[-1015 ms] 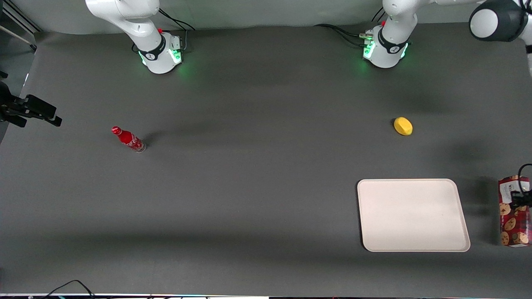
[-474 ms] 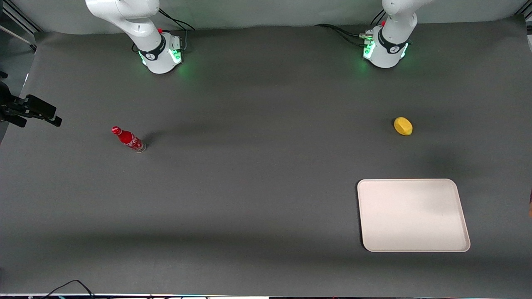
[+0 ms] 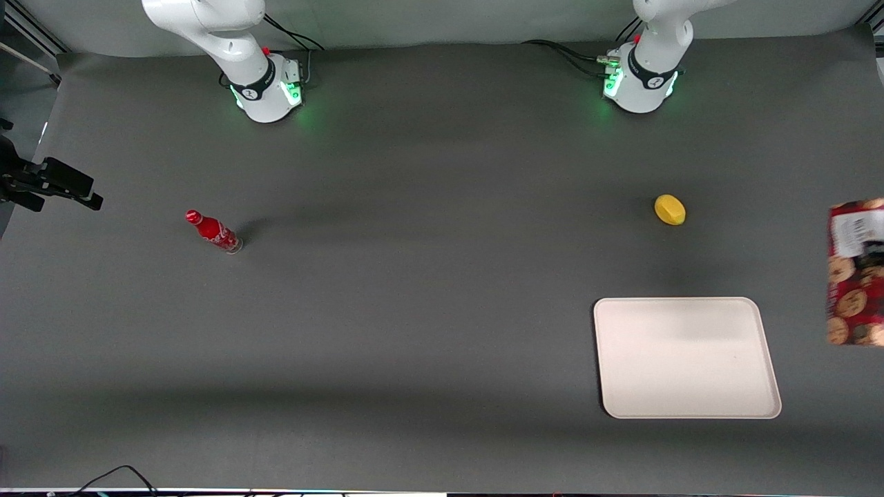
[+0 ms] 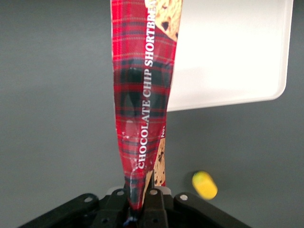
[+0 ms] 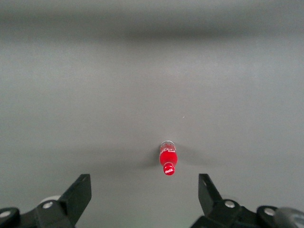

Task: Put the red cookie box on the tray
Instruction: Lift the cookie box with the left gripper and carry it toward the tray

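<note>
Left wrist view showed one red cookie box (image 4: 142,109), one tray (image 4: 237,52) and one lemon (image 4: 204,185); the front view added one small red bottle (image 3: 213,232), which also showed in the right wrist view (image 5: 167,159). The end effector (image 4: 137,202) had its two fingers (image 4: 153,202) drawn in almost together, pinching the narrow end of the red cookie box between them. The box stretched straight out from the end effector, its tartan side with the words "CHOCOLATE CHIP SHORTBREAD" facing the camera, and it hung clear above the dark surface (image 4: 52,118).

In the front view the red cookie box (image 3: 855,273) appeared at the working arm's end of the surface, cut by the picture's edge, with its white label at the end farther from the front camera. Only the tips of the end effector's fingers were visible there. The tray (image 3: 687,357) lay flat below the end effector and off to one side, with nothing on it; the outer end of the held box overlapped one edge of the tray in the wrist view. The lemon (image 3: 670,210) rested on the surface well away from the end effector's fingers, apart from the tray. The bottle stood well away, toward the parked arm's end. Nothing lay between the held box and the tray.
</note>
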You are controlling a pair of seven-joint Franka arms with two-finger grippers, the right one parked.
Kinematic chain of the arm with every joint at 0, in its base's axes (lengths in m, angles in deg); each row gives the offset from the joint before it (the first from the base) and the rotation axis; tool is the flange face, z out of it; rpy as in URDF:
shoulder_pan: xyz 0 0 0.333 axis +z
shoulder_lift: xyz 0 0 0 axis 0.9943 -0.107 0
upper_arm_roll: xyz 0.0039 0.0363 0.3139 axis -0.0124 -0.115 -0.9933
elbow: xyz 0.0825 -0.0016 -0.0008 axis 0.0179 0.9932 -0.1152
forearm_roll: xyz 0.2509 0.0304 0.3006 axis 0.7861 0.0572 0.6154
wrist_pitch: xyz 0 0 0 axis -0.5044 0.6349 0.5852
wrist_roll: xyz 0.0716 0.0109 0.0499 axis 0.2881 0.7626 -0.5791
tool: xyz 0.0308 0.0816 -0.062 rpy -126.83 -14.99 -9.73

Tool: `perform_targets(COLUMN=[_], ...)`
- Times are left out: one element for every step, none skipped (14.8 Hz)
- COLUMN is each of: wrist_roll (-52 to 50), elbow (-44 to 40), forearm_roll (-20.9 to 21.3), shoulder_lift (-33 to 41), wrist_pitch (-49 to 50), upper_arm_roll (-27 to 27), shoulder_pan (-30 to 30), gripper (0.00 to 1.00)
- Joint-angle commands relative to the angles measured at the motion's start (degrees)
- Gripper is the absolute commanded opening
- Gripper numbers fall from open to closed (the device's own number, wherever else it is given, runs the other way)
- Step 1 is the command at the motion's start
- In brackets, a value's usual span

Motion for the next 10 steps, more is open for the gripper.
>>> perform_targets(wrist_roll=[-4.01, -3.93, -3.75, -3.92, -4.10, -4.36, -4.54, -4.89, -4.98, -4.89], elbow=[8.11, 9.61, 10.67, 12.07, 13.47, 15.14, 16.38, 17.26, 17.88, 18.58], forearm_roll=[0.70, 0.62, 0.62, 0.88, 0.88, 0.62, 0.27, -0.26, -1.39, -2.19], shoulder_lift=[0.06, -1.16, -2.30, -3.10, -3.80, -4.51, -5.47, -7.48, -9.59, -11.18], wrist_pitch=[-12.23, -16.10, -19.01, -21.91, -25.07, -27.98, -31.14, -34.65, -37.73, -41.07], upper_arm_roll=[-0.50, -0.41, -0.50, -0.50, -0.50, -0.50, -0.50, -0.50, -0.50, -0.50], shoulder_pan=[-2.34, -2.34, -2.42, -2.43, -2.34, -2.16, -2.07, -1.81, -1.72, -1.72], gripper=[0.00, 0.00, 0.00, 0.00, 0.00, 0.00, 0.00, 0.00, 0.00, 0.00])
